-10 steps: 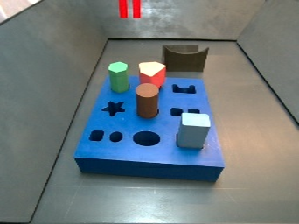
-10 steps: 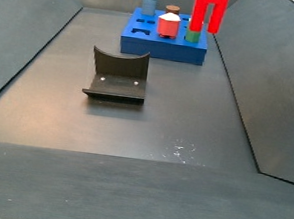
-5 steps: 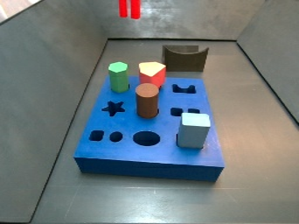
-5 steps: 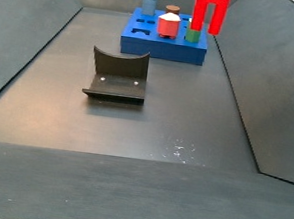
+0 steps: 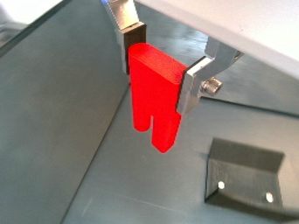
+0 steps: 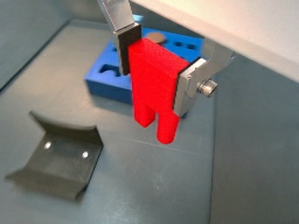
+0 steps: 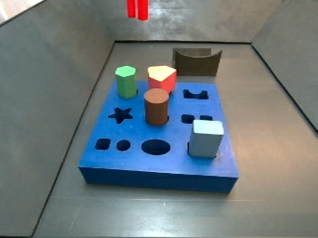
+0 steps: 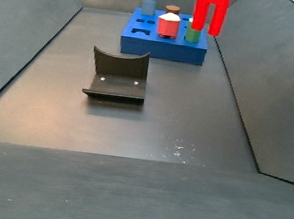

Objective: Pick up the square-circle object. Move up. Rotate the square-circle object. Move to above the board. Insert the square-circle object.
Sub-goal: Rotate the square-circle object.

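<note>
red peg (image 5: 156, 92): bright red, long, two prongs pointing down, held up in the air by the gripper (image 5: 163, 59), above the floor beside the blue board | blue board (image 7: 137, 156): thick, flat on the floor, dark star, circle and square holes on top

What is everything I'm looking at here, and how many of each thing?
Square-circle object: one, bright red, held in the air between the fingers, prongs pointing down.
Board: one, blue, on the floor, with dark cut-outs in its top.
Green peg: one, standing in the board.
Short red peg: one, pale top, beside the green peg.
Brown cylinder: one, upright near the board's middle.
Pale blue block: one, at the board's front corner.
Fixture: one, dark, on the floor apart from the board.
Gripper: one, silver fingers clamped on the red piece, above the floor.
</note>
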